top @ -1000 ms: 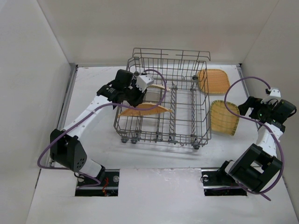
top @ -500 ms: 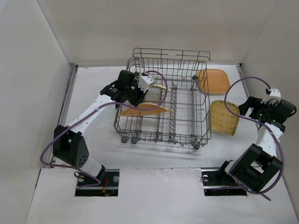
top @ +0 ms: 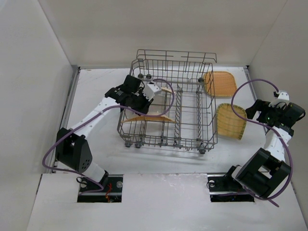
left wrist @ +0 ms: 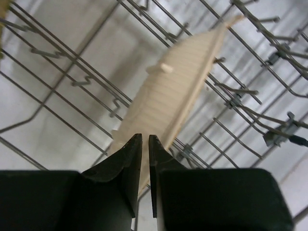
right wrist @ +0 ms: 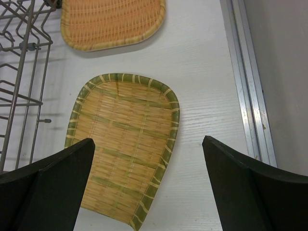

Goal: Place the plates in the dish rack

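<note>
The left hand [left wrist: 143, 140] had its two fingers pressed almost together, only a thin slit between them. It sat low inside the left part of the dish rack [top: 168, 140]. Just past the fingertips a pale plate [left wrist: 178, 82] stood on edge among the tines, and I could not tell whether its rim was nipped in the slit or merely lay behind it. From above, a second plate [top: 147, 119] stood farther back in the rack.

The step in hand looked like seating a plate. To do it well, the left hand should make sure the plate rests between two tines rather than on top of them. It should then back out straight along its own line so the fingers do not hook a wire or tip the plate.

The right hand [right wrist: 148, 140] was spread wide and hovered over the leaf-shaped plate [right wrist: 120, 120], which had a green rim and lay flat on the desk [right wrist: 207, 72] right of the rack. A rounded square plate [right wrist: 113, 21] lay flat beyond it. The right hand would do best to come down on an edge, since flat plates offer little else to pinch.

No brand, label or writing could be read anywhere.
</note>
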Controlling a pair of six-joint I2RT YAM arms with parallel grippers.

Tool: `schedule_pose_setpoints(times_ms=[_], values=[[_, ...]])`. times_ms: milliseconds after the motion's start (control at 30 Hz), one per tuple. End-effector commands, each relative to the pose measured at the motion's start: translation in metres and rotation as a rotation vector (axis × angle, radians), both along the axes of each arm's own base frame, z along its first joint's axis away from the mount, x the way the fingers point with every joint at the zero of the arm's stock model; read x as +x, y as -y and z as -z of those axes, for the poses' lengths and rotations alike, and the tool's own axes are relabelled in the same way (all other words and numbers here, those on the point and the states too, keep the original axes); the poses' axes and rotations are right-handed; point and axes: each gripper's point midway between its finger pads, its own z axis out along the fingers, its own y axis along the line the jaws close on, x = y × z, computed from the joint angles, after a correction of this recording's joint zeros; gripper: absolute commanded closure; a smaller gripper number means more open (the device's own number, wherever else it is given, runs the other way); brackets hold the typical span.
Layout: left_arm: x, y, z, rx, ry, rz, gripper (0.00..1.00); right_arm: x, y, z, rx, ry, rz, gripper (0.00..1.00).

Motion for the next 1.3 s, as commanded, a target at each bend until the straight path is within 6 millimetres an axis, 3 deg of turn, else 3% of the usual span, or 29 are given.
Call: schedule_pose_setpoints(times_ms=[0,100,167,433,567,633,767,933,1100,1200,1267], values=[[-0.029,0.005,-0.026,-0.036,-0.016,0.064,0.9,0.008,0.003,-0.013,-0.045,0.04,-0.013,0.0],[-0.033,0.006,-0.033,-0.053,0.015,0.06,0.86,0.007,0.002,-0.012,-0.044,0.039,-0.017,0.0],[-0.027,0.006,-0.048,-0.096,0.077,0.038,0.86,0.007,0.002,-0.013,-0.045,0.04,-0.018,0.0],[0.014,-0.005,-0.14,-0.185,0.412,-0.094,0.87,0.007,0.001,-0.013,-0.049,0.044,-0.018,0.0],[0.047,-0.046,-0.178,-0.202,0.56,-0.278,0.86,0.007,0.002,-0.013,-0.048,0.043,-0.017,0.0],[0.068,-0.084,-0.178,-0.188,0.584,-0.424,0.83,0.007,0.002,-0.013,-0.049,0.044,-0.017,0.0],[0.103,-0.174,-0.145,-0.206,0.492,-0.752,0.68,0.007,0.001,-0.014,-0.054,0.047,-0.016,0.0],[0.116,-0.253,-0.066,-0.206,0.304,-0.994,0.32,0.006,-0.002,-0.016,-0.064,0.056,-0.023,0.0],[0.116,-0.286,0.006,-0.188,0.221,-1.056,0.13,0.002,-0.016,-0.021,-0.114,0.085,-0.071,0.0],[0.113,-0.289,0.039,-0.185,0.172,-1.059,0.01,0.001,-0.029,-0.023,-0.157,0.098,-0.121,0.0],[0.11,-0.287,0.053,-0.189,0.145,-1.054,0.0,0.001,-0.041,-0.024,-0.208,0.097,-0.172,0.0]])
